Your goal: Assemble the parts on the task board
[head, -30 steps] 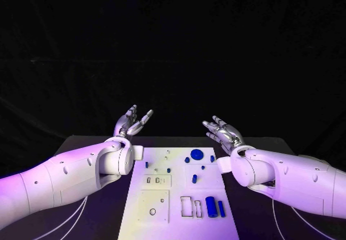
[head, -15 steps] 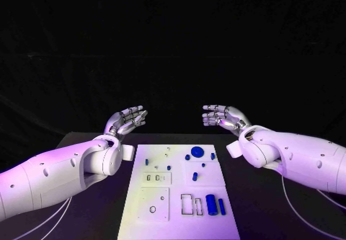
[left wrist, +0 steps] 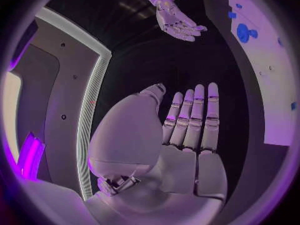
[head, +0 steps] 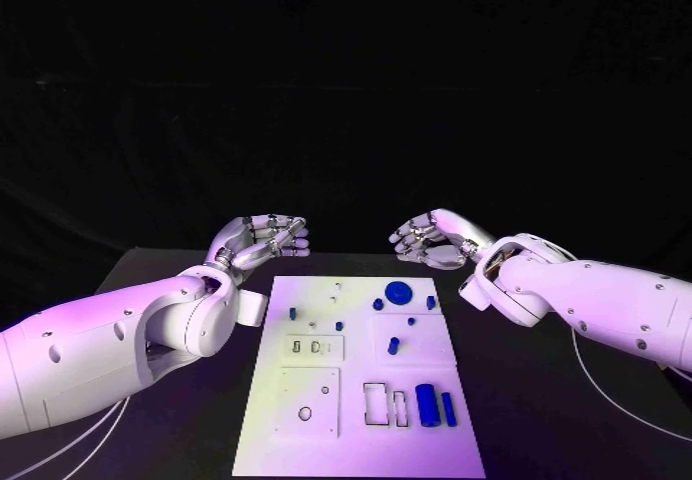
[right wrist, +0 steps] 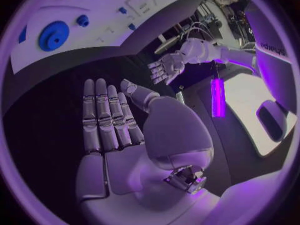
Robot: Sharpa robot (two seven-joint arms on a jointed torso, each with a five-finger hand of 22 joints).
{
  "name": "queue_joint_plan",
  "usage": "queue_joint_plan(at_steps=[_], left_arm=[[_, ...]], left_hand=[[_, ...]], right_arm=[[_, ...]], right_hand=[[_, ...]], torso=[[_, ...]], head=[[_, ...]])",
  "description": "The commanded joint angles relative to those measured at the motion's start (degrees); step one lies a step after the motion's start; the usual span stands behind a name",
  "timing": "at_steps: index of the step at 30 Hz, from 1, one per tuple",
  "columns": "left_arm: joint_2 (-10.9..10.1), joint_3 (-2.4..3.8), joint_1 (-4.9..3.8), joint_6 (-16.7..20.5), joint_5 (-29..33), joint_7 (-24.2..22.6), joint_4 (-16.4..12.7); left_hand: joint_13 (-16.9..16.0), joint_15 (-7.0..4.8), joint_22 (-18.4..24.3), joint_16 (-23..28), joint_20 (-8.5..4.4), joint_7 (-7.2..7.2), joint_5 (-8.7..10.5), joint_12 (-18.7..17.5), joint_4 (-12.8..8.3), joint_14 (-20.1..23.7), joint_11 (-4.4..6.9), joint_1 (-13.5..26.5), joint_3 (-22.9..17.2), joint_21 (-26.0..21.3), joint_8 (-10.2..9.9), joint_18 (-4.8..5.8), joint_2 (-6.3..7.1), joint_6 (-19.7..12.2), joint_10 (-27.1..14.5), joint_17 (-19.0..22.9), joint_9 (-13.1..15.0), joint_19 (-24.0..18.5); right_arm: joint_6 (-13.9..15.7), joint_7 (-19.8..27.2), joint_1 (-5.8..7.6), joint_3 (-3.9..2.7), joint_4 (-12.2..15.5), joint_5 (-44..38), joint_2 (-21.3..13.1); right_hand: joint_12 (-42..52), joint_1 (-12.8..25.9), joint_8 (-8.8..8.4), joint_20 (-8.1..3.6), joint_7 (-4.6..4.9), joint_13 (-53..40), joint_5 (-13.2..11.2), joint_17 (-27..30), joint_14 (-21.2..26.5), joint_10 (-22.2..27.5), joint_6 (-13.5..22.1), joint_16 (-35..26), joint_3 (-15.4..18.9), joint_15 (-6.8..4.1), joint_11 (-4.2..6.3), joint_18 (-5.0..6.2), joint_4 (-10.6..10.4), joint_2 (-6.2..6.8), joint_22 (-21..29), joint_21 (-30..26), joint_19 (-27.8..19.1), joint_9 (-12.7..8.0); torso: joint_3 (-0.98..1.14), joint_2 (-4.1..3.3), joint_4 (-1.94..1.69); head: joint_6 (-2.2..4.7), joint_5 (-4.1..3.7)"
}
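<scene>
Head view: the left hand and the right hand hang level with each other above the far end of the task board, palms turned toward one another with a dark gap between them. Neither holds anything; the wrist views show each hand's fingers straight and lying side by side, the thumb set apart, the palm bare. The white task board lies below and nearer the robot than both hands, reaching from just under them toward the near table edge. Closest to the right hand, at the board's far end, sits a round blue gear, with a small blue peg beside it. Farther from the hands, at the board's near right, a blue cylinder lies lengthwise next to a thinner blue bar. In the right wrist view the gear lies on the board beyond the fingertips, well apart from them.
</scene>
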State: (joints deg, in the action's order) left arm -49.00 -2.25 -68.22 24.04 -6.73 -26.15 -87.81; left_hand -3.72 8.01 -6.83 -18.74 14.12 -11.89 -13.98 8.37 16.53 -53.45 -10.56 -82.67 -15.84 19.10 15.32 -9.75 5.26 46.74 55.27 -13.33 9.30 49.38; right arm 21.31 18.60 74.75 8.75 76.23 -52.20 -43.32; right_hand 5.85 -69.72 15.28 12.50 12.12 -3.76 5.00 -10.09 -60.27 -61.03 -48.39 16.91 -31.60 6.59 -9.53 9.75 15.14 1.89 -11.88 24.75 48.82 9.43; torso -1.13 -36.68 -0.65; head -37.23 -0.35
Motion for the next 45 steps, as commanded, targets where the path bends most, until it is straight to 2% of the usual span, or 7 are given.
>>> queue_joint_plan(at_steps=[1,6,14,19,23,30,45], left_arm=[[-1.33,0.12,-0.20,-2.64,1.02,-0.24,-2.30],[-3.39,0.17,-0.27,-3.25,1.85,-0.39,-5.33],[-5.55,0.19,-0.29,-3.76,2.49,-0.44,-8.63],[-6.17,0.19,-0.29,-4.00,2.59,-0.40,-9.72],[-6.51,0.21,-0.29,-4.23,2.63,-0.30,-10.34],[-7.02,0.24,-0.30,-4.47,2.79,-0.15,-10.90],[-7.56,0.25,-0.28,-4.58,3.60,0.11,-10.76]], left_hand=[[-0.08,-0.58,0.08,-0.90,-0.53,-1.53,0.10,-0.51,-0.07,-2.61,0.35,0.08,-1.20,0.94,0.69,-0.87,1.17,1.84,2.51,-1.06,0.18,2.54],[-0.06,-0.58,0.11,-0.88,-0.57,-1.54,0.11,-0.69,-0.14,-2.65,0.34,0.03,-1.28,0.96,0.60,-0.85,1.37,1.77,2.48,-1.16,0.13,2.66],[-0.03,-0.59,0.15,-0.93,-0.64,-1.64,0.13,-1.04,-0.16,-2.81,0.26,0.00,-1.42,1.02,0.41,-0.84,1.62,1.59,2.33,-1.35,0.05,2.92],[-0.03,-0.59,0.15,-0.94,-0.66,-1.64,0.13,-1.09,-0.17,-2.84,0.25,-0.01,-1.45,1.03,0.39,-0.84,1.65,1.58,2.32,-1.39,0.04,2.96],[-0.03,-0.59,0.16,-0.95,-0.67,-1.66,0.14,-1.17,-0.17,-2.86,0.24,0.00,-1.47,1.05,0.35,-0.84,1.71,1.54,2.28,-1.43,0.03,3.01],[-0.01,-0.56,0.19,-0.94,-0.69,-1.75,0.14,-1.36,-0.14,-2.86,0.18,0.04,-1.52,1.05,0.26,-0.82,1.78,1.45,2.15,-1.51,-0.01,3.09],[0.01,-0.39,0.31,-0.85,-0.67,-2.12,0.16,-1.95,-0.10,-2.74,-0.11,0.24,-1.62,0.98,-0.09,-0.76,1.98,1.04,1.68,-1.74,-0.16,3.17]], right_arm=[[-4.18,-8.28,0.50,-0.05,1.03,-19.95,0.20],[-6.45,-13.74,0.84,-0.06,2.22,-30.39,0.78],[-7.27,-17.71,0.63,0.04,2.26,-37.56,2.36],[-7.62,-18.51,0.21,0.15,1.57,-38.81,3.20],[-7.65,-18.79,-0.07,0.19,0.89,-39.45,3.82],[-8.27,-18.83,-0.26,0.30,0.15,-39.81,4.25],[-9.05,-18.83,-1.17,0.40,-0.06,-39.89,4.97]], right_hand=[[-1.41,0.85,0.37,-3.01,-1.00,-0.62,1.19,-5.32,-10.95,-6.80,-4.93,4.95,2.60,-3.43,2.41,0.77,-0.71,2.83,-5.12,8.99,5.59,0.84],[-2.11,2.25,-0.34,-4.84,-1.70,-1.22,1.25,-12.51,-16.79,-7.36,-5.46,11.70,2.92,-5.09,3.27,0.73,-1.94,4.71,-8.70,14.88,9.47,1.45],[-1.13,3.38,-1.65,-5.46,-2.07,-2.55,0.25,-21.75,-20.36,-1.41,-3.71,20.91,4.71,-5.42,3.29,0.69,-3.90,6.66,-12.07,19.79,13.11,2.35],[0.60,2.83,-1.77,-5.56,-2.12,-3.59,0.47,-27.30,-21.30,-0.11,-3.42,27.36,5.38,-5.46,3.23,0.46,-4.62,6.37,-15.71,23.53,14.40,3.12],[1.92,2.44,-1.84,-5.47,-1.99,-4.27,0.66,-39.68,-23.38,1.19,-3.39,40.18,5.37,-5.39,3.18,-1.32,-4.98,6.26,-28.83,33.55,19.22,3.78],[2.45,2.14,-1.88,-5.40,-1.98,-4.49,0.65,-43.04,-23.69,1.74,-3.41,43.76,4.90,-5.31,3.12,-1.82,-5.06,6.03,-32.90,36.62,20.33,4.08],[3.53,1.88,-1.66,-5.25,-1.97,-4.64,2.42,-48.11,-24.26,1.66,-4.37,49.41,2.22,-5.21,3.08,-2.59,-5.47,5.20,-39.45,41.54,21.99,4.74]], torso=[[-0.02,-1.36,-0.38],[-0.02,-2.10,-0.81],[0.01,-3.45,-1.39],[-0.06,-3.99,-1.52],[-0.05,-4.32,-1.54],[-0.19,-4.74,-1.70],[-0.16,-5.01,-1.79]], head=[[0.15,0.12],[0.22,-0.13],[0.41,-0.28],[0.44,-0.23],[0.34,-0.40],[0.07,-0.52],[-0.22,-0.50]])
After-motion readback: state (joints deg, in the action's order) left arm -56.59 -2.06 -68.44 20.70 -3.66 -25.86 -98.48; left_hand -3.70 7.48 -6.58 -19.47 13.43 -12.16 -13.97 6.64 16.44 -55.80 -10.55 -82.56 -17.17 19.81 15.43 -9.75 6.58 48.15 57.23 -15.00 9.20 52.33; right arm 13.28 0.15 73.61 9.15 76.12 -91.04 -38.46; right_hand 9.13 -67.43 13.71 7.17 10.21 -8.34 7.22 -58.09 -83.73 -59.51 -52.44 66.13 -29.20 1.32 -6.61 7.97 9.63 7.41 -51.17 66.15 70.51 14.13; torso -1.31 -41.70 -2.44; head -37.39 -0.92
